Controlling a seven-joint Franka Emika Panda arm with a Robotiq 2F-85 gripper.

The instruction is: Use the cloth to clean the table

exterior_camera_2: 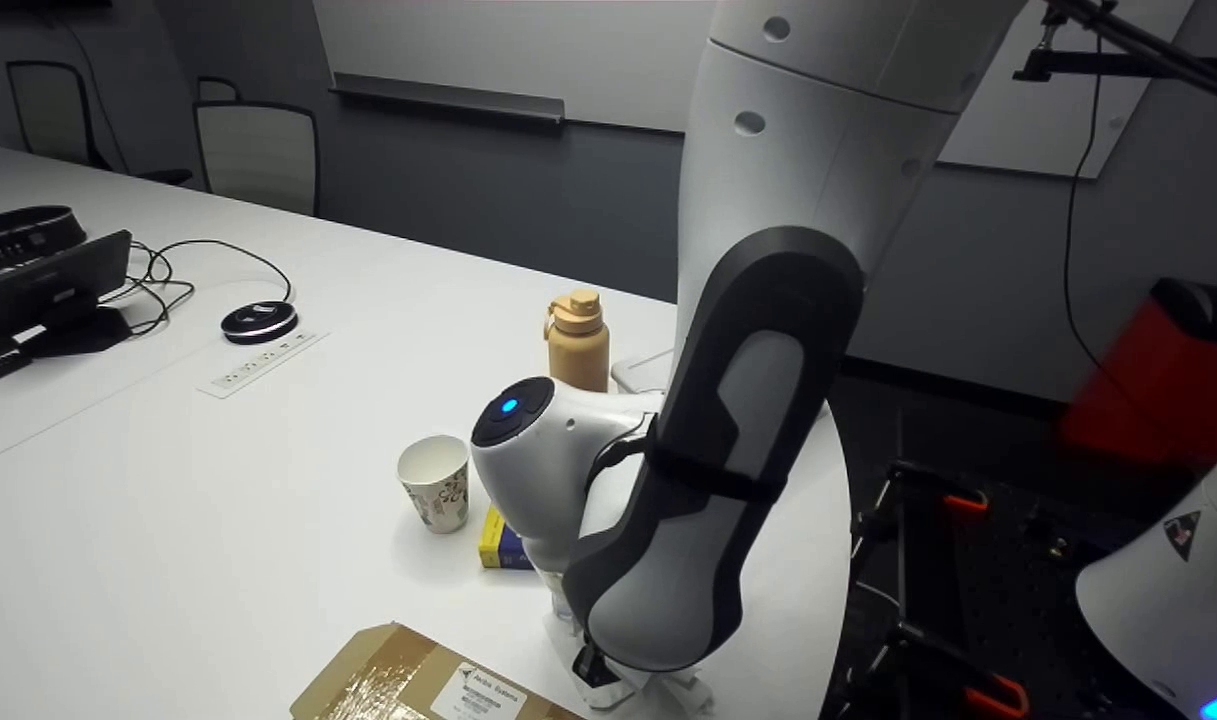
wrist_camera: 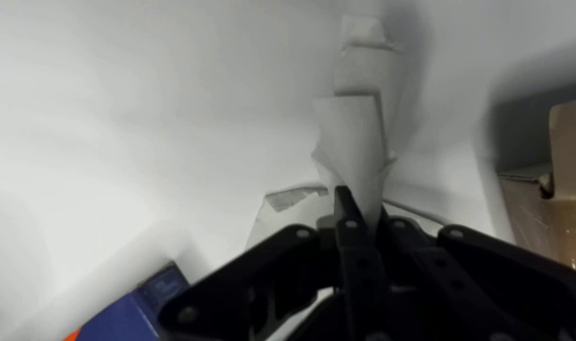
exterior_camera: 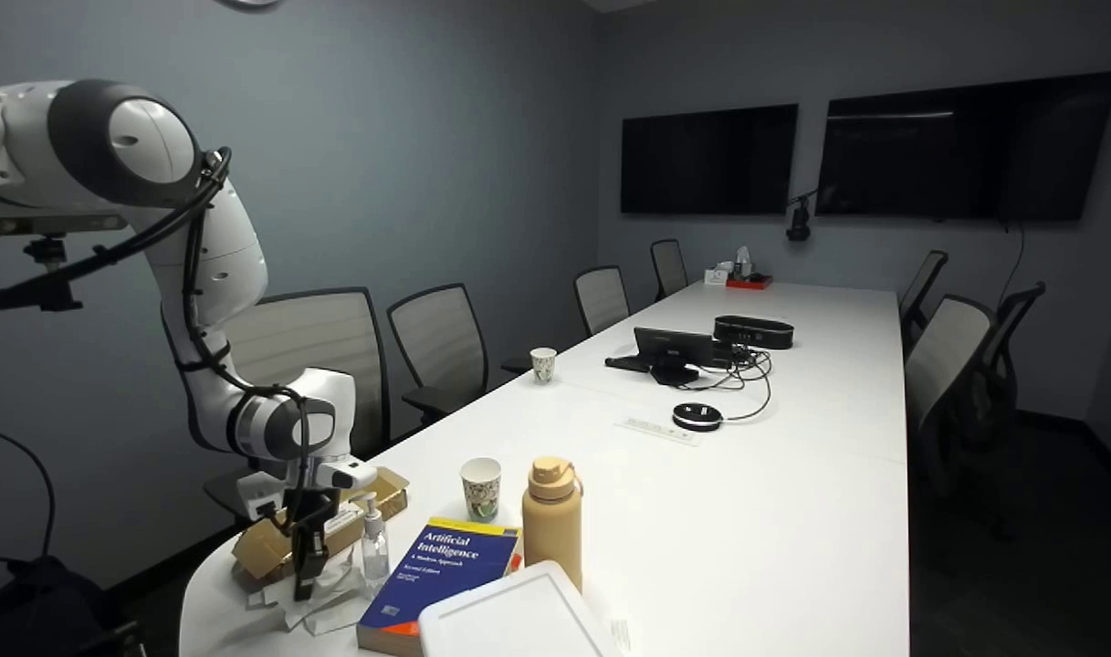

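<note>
Black and jointed, the gripper (wrist_camera: 363, 201) is filling the lower middle of the wrist view, its two narrow fingers pinching the cloth (wrist_camera: 351, 128) between them. From their tips a pale, papery-looking strip of it is extending toward the upper middle of the frame, creased crosswise and squared at the end, while more of it is spreading in thin, rough-edged folds beneath the gripper. In an exterior view, these crumpled folds are lying at lower left on the smooth white table (exterior_camera: 756, 529), beside a clear pump bottle (exterior_camera: 375, 557). Just to their right, a blue book (exterior_camera: 455, 570) is lying flat, and a tan cylindrical bottle (exterior_camera: 552, 538) is standing upright near the lower middle. Brown and angular, a partly shiny cardboard box (exterior_camera_2: 413, 675) is sitting along the bottom edge of an exterior view; a patterned paper cup (exterior_camera_2: 438, 490) is standing higher in that frame.
</note>
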